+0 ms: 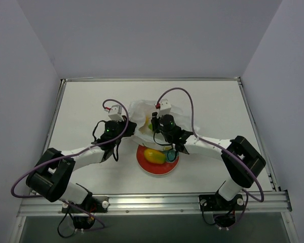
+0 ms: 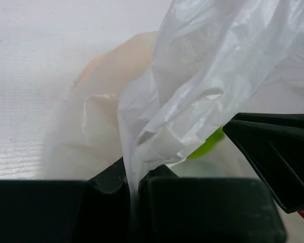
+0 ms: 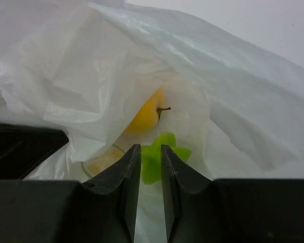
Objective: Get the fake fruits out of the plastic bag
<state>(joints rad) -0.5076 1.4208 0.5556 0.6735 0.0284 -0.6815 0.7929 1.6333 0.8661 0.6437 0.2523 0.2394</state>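
The plastic bag (image 1: 142,109) lies crumpled behind the plate. My left gripper (image 1: 126,131) is shut on a fold of its rim (image 2: 131,174) and holds the bag (image 2: 202,66) up. My right gripper (image 1: 156,127) is inside the bag's mouth. In the right wrist view its jaws (image 3: 150,149) stand a narrow gap apart around a rib of the green star-shaped fruit (image 3: 167,142). A round yellow-orange fruit (image 3: 144,119) with a brown stem lies just behind it in the bag (image 3: 233,86). The mango-like fruit (image 1: 153,155) lies on the plate. The green fruit shows through the film (image 2: 209,144).
The red plate (image 1: 157,171) sits just in front of the bag, between both arms. My right gripper's black finger (image 2: 278,152) is close beside my left gripper. Grey walls close the table on three sides.
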